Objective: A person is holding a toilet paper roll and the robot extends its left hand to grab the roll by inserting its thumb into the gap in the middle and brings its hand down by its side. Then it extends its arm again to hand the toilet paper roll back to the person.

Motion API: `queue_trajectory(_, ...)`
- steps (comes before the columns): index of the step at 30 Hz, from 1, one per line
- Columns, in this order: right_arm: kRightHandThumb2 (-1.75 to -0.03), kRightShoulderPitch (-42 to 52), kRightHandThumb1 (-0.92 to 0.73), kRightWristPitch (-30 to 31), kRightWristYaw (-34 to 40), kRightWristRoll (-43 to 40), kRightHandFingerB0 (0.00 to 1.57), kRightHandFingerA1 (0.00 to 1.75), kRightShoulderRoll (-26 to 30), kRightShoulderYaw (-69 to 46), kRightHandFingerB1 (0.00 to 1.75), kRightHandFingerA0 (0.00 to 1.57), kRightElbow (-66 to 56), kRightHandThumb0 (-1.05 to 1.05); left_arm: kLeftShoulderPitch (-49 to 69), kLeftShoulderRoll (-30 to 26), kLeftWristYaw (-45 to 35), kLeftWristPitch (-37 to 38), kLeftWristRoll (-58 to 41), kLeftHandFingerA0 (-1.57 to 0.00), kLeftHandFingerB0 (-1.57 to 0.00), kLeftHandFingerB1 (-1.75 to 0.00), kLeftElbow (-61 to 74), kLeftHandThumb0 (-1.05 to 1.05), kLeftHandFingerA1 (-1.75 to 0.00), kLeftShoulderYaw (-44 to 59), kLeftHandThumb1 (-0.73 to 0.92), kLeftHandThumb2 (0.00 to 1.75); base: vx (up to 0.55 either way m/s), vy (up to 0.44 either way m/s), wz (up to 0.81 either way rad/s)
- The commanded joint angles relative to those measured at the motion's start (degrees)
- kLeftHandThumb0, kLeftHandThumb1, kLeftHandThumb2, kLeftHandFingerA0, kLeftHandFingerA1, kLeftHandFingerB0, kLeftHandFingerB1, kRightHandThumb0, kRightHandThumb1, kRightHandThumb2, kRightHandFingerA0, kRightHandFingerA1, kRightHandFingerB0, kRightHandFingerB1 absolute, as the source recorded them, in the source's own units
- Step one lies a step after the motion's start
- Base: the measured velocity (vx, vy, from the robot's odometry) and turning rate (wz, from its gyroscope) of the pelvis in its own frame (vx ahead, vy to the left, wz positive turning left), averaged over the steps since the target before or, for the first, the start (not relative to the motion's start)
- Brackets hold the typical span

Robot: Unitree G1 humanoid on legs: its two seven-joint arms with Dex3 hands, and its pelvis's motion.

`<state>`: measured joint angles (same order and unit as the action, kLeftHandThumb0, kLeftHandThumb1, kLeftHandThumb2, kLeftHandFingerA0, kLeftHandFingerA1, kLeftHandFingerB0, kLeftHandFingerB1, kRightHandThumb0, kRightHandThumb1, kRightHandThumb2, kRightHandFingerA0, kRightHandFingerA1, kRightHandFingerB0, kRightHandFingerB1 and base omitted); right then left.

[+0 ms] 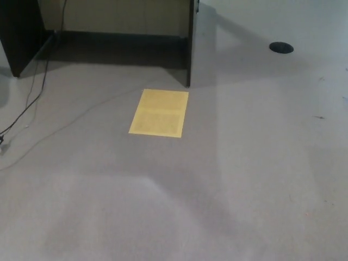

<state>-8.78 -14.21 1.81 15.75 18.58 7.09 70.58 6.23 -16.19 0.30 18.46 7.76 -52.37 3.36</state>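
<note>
Neither hand nor the toilet paper roll showed; a flat yellow rectangular paper sheet lay on the grey carpeted floor. Unwatched, the roll's grasp or handover could likely slip unnoticed.

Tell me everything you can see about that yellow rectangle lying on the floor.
The yellow sheet is a flat rectangle, apparently paper or thin card, pale mustard in colour. A faint crease or line runs across its middle, splitting it into two halves. It lies flat on the grey floor, turned slightly off square to the picture, just in front of the dark desk panel. Nothing rests on it or touches it apart from the floor. Any print on it is too blurred to tell.
</note>
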Motion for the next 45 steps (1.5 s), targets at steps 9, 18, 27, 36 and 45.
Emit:
queue_trajectory(9,-0.8,0.13,-0.54,-3.53,1.22,1.42,0.27,0.61,1.91,1.41,0.44,0.63,1.43,-0.44,1.14,-0.27,-1.45,4.61,-2.45,-0.24,-0.19,-0.36,9.71,-0.46,-0.41,1.98,0.41,0.65,0.0,0.0,0.0)
queue_trajectory(18,-0.59,0.43,-0.66,-3.67,1.1,1.41,0.37,0.6,1.49,1.54,0.33,0.72,1.84,-0.37,-1.24,-4.6,-7.51,2.49,-4.93,-0.09,-0.06,-0.49,42.56,-0.26,-0.52,2.94,0.31,0.87,0.0,0.0,0.0)
queue_trajectory(27,-0.84,0.2,-0.54,-3.65,1.59,2.28,0.4,0.68,1.63,2.6,0.51,0.69,1.96,-0.44,-10.24,-8.41,-12.78,-3.82,-5.56,-0.21,-0.17,-0.27,59.59,-0.44,-0.31,1.19,0.46,0.55,0.0,0.0,0.0)
queue_trajectory(36,-0.59,0.11,-0.66,-2.54,1.82,2.83,0.49,0.71,1.55,3.41,0.39,0.81,2.07,-0.4,-22.9,-6.18,-13.54,-13.36,-2.36,-0.08,-0.07,-0.5,72.72,-0.26,-0.51,-4.96,0.28,0.85,0.0,0.0,0.0)
queue_trajectory(45,-0.6,-1.51,-0.67,-2.18,1.11,2.74,0.48,0.59,2.21,3.36,0.39,0.76,2.01,-0.4,-32.34,-2.95,-14.9,-21.17,-0.14,-0.19,-0.09,-0.34,77.47,-0.6,-0.39,-11.39,0.42,0.68,0.0,0.0,0.0)
